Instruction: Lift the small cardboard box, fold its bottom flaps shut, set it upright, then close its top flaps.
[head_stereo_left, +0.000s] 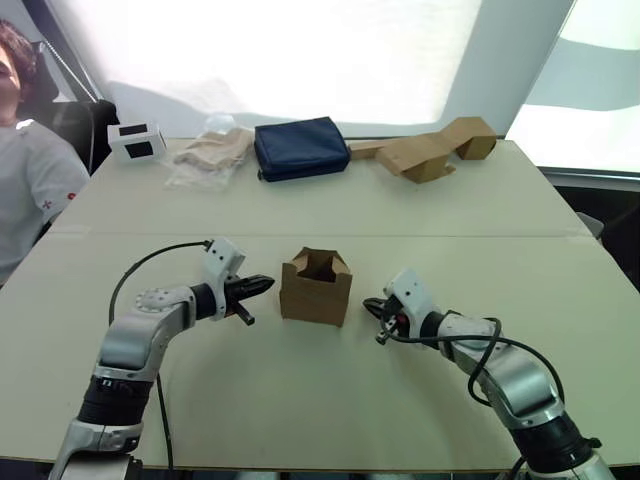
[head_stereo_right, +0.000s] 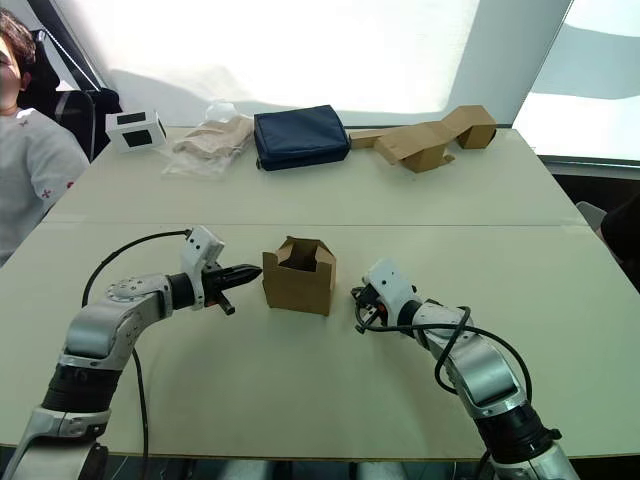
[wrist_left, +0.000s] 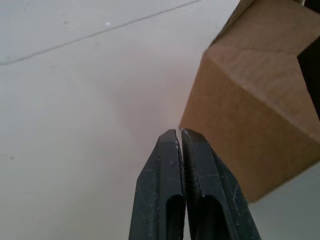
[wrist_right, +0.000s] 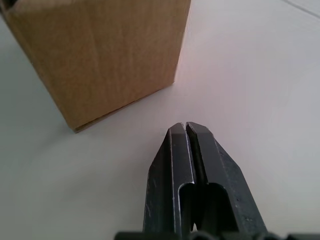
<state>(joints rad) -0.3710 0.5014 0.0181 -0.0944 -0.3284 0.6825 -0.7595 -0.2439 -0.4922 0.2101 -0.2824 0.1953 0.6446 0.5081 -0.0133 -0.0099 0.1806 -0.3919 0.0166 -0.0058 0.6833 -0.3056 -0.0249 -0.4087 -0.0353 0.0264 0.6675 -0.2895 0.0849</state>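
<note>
In the left eye view, the small cardboard box (head_stereo_left: 316, 289) stands upright near the middle of the tabletop (head_stereo_left: 330, 400), between the two arms. The top flaps (head_stereo_left: 318, 263) are not closed; they stand up around the dark opening. The left gripper (head_stereo_left: 262, 285) points toward the box from the robot's left side, just beside its wall, and its jaws are pressed together. The right gripper (head_stereo_left: 374, 306) is near the box on the other side, low over the tabletop, apart from the cardboard.

At the far edge of the tabletop lie a white box with dark windows (head_stereo_left: 135, 142), a clear plastic bag with beige content (head_stereo_left: 208, 155), a dark blue pouch (head_stereo_left: 300, 148) and larger tan cardboard pieces (head_stereo_left: 432, 150). A person in a white shirt (head_stereo_left: 30, 190) sits at the far left corner.

The right eye view shows the same arrangement, with the box upright and open between the two grippers.

In the left wrist view, the black fingers (wrist_left: 160, 195) lie flat against each other with nothing between them. Their tips are very close to the lower edge of the box, but I cannot tell if they touch it.

In the right wrist view, the fingers (wrist_right: 175, 170) are also pressed together and hold nothing. The box stands ahead of them on the tabletop, near but apart from the tips.
</note>
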